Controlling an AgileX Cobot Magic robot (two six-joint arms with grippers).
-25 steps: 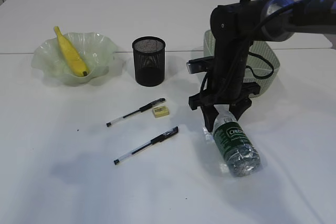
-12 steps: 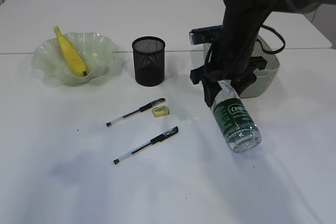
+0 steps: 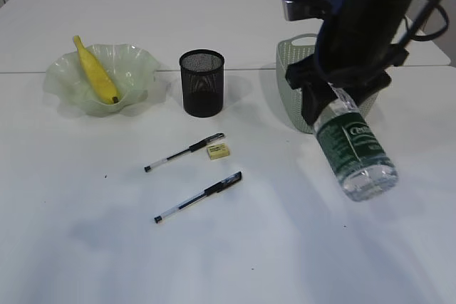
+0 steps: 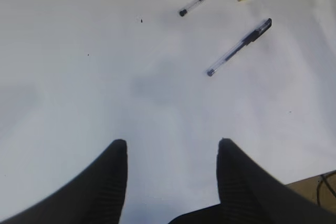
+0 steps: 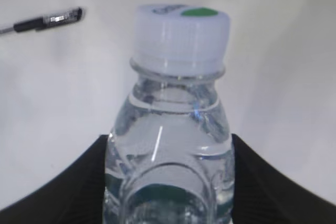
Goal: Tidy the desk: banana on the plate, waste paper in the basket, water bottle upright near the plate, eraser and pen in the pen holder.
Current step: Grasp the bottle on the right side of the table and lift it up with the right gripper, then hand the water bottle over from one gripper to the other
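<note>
I'm getting bright, even overhead light on the white table (image 3: 85, 247), with only soft grey shadows under the arm. The right wrist view is sharp on the bottle cap (image 5: 181, 38) (its neck catches small glints), while the pen (image 5: 50, 21) behind blurs slightly.

Water bottle (image 3: 353, 151) — tilted, airborne.

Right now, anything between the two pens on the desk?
Yes: the eraser lies by the tip of the upper pen, on the side facing the lower pen. Otherwise bare table. Shows in the exterior and left wrist views.
</note>
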